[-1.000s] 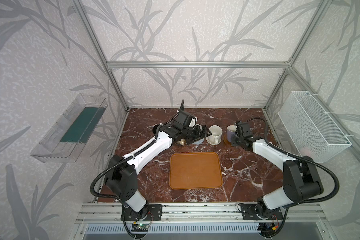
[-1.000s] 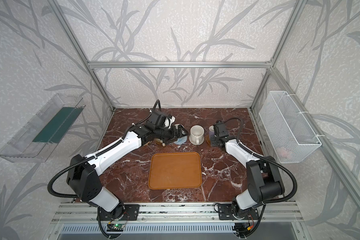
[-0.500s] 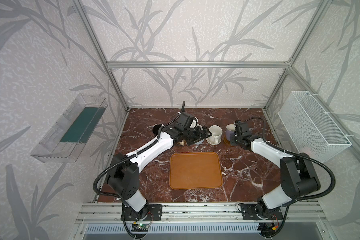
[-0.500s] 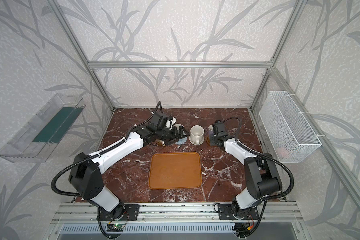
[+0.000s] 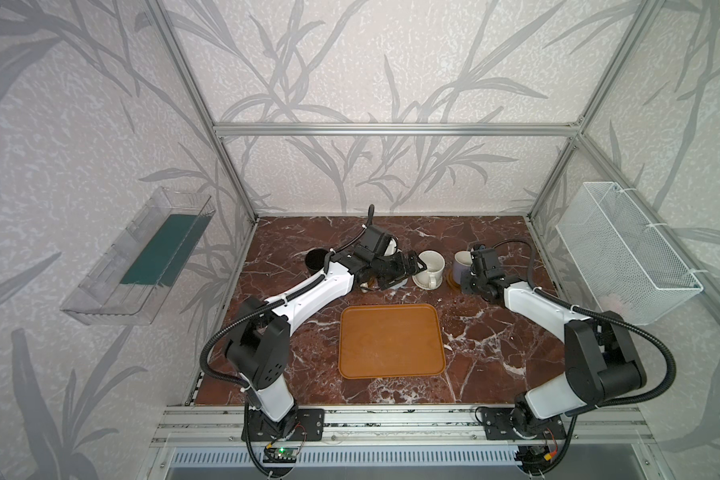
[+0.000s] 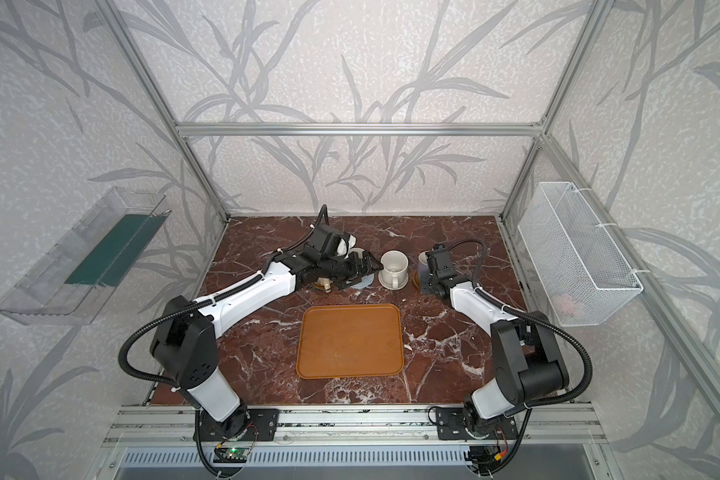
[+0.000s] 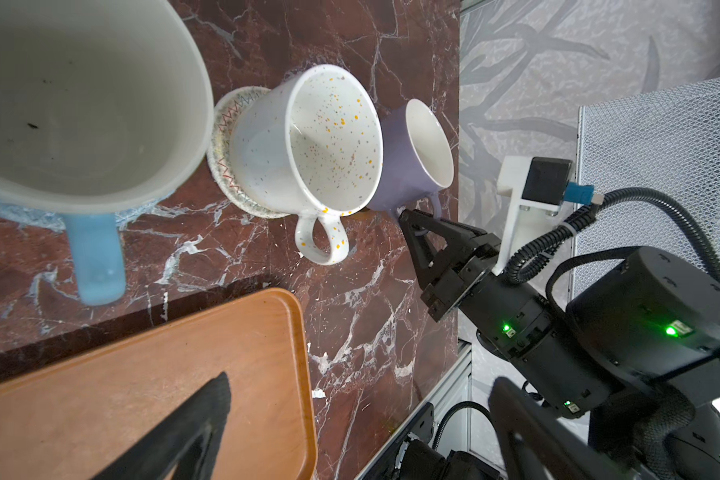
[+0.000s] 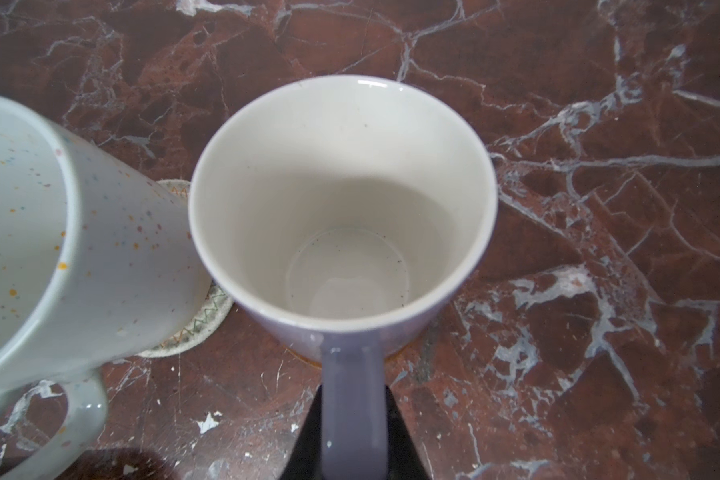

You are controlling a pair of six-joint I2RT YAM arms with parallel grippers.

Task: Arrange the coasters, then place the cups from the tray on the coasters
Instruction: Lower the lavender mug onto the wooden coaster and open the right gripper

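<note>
Plainly the orange-brown tray [image 5: 391,340], nearest on the desk [image 5: 495,332], holds no cups, so the carrying looks all but finished. Beyond it runs the row of mugs. The right end effector [image 7: 410,218] is pinched on the handle of the lavender mug [image 8: 341,216], which stands upright over a glossy brown coaster [image 5: 449,279] (only a sliver shows under its base, so I cannot tell whether it is fully set down). Just beside it the speckled white mug [image 7: 308,145] sits on the cream rope coaster [image 7: 225,174]. Next along, the light blue mug [image 7: 80,104] rests on the blue-grey rope coaster [image 6: 364,282], with the left end effector [image 5: 410,268] spread wide and gripping nothing close by. Farther off to the left stands the black mug [image 5: 316,259]; its coaster is not visible. The fifth cup is mostly hidden under the left arm. My judgement: what is left is letting go of the lavender mug and pulling both arms clear.
</note>
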